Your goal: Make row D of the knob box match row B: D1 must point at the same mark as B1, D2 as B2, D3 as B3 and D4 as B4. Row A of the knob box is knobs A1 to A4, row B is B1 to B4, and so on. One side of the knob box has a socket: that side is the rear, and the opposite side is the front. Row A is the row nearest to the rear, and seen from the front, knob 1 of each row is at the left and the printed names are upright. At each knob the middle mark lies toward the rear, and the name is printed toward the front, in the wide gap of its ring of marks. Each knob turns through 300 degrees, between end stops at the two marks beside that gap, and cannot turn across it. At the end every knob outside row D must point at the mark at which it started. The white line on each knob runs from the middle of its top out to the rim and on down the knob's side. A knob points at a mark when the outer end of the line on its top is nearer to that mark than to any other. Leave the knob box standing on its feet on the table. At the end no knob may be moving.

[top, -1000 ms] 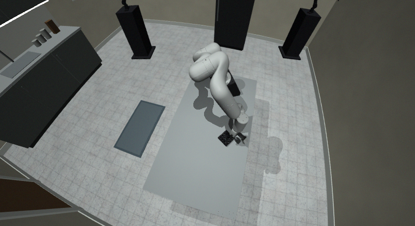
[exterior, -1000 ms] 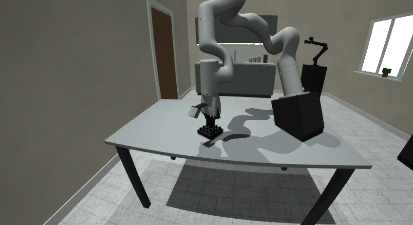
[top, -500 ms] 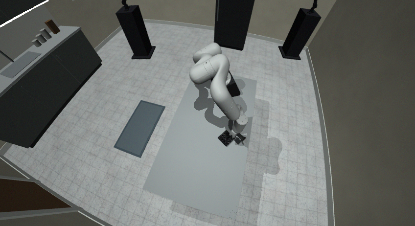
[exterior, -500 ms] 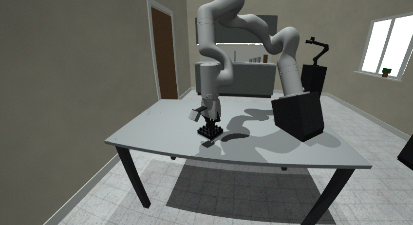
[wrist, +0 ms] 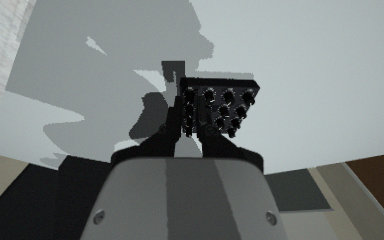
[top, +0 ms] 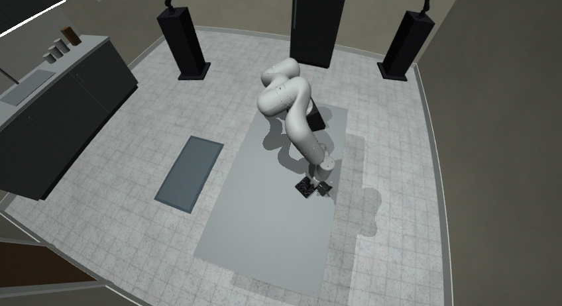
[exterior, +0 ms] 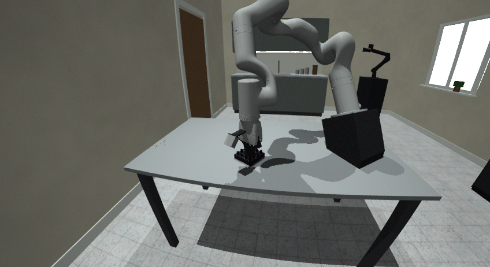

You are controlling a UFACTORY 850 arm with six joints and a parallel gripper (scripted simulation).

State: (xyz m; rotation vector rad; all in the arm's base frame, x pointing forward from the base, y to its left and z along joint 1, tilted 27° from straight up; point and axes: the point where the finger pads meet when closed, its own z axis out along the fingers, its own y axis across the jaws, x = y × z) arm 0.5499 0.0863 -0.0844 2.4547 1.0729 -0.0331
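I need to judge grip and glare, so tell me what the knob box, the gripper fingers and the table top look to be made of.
Knob box: matte black, probably moulded plastic, with no shine on the body but small highlights on the knobs.
Gripper fingers: dull black, plastic or coated metal, too dark to separate; they straddle a knob at the box's edge.
Table: smooth pale grey, likely laminate or painted board, showing crisp shadows and no grain.
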